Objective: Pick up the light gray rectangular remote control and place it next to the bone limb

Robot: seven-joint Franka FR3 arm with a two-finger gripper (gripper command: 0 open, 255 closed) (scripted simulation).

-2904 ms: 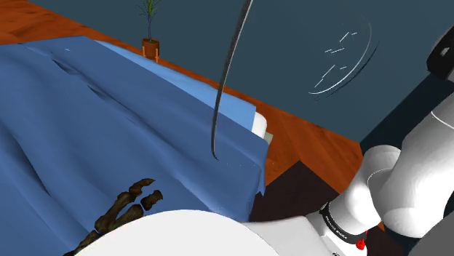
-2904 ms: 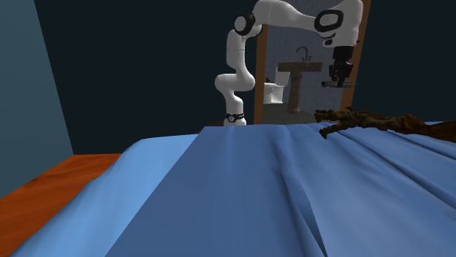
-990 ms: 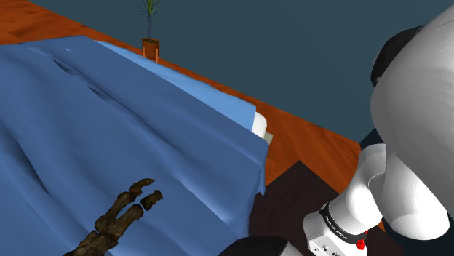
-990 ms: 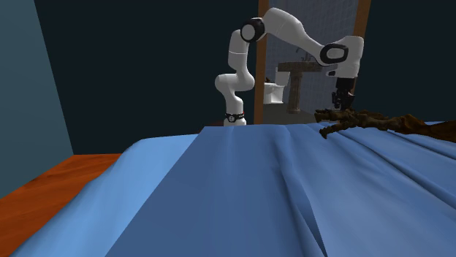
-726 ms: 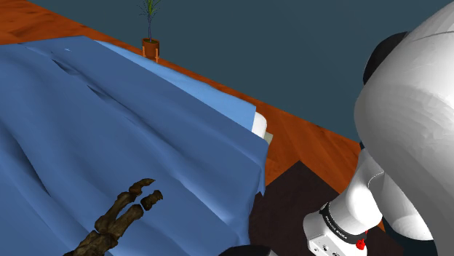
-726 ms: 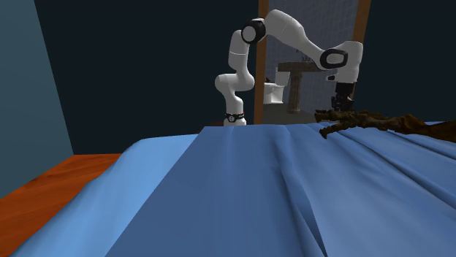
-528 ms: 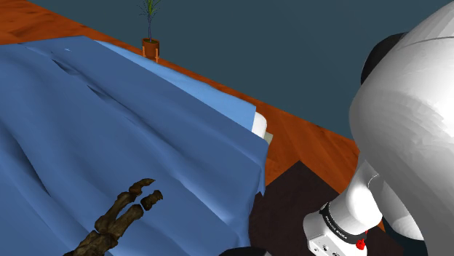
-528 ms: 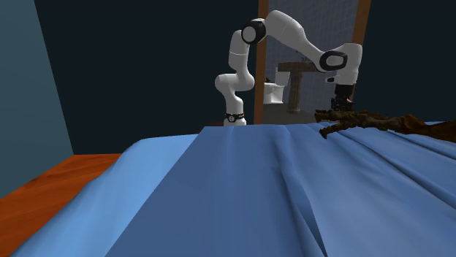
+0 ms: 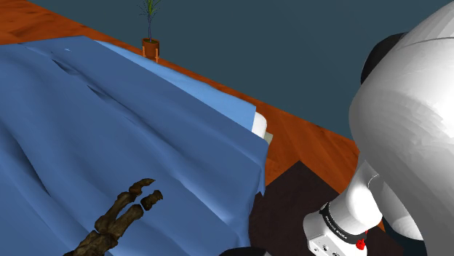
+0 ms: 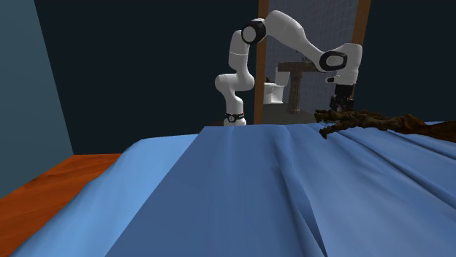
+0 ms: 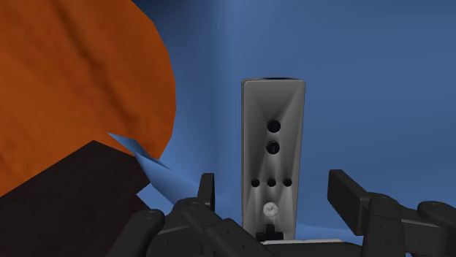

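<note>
1. My gripper [image 11: 275, 182] is spread wide: the two black fingers [image 11: 207, 191] stand either side of the remote [image 11: 272, 168] with a gap on each side, so I touch nothing.
2. The remote is grey and rectangular with small dark buttons, and it lies flat on the blue sheet [image 11: 380, 95], lengthwise along my line of sight.
3. Beside the remote in the wrist view the sheet ends, and orange floor [image 11: 66, 87] and a dark brown surface [image 11: 66, 197] show past its edge.
4. In the second exterior view my gripper [image 10: 342, 102] hangs low, just above the end of the dark bone [image 10: 365, 120], which lies on the sheet [image 10: 241, 190].
5. My arm [image 10: 241, 66] bends up and over in front of a doorway [image 10: 307, 66] with a sink behind it.
6. In the shoulder view the bone's toed end [image 9: 120, 218] rests on the sheet [image 9: 109, 124], and my white arm [image 9: 407, 131] bulks large on that view's right.
7. A small potted plant [image 9: 150, 36] stands on the floor beyond the sheet's far edge.
</note>
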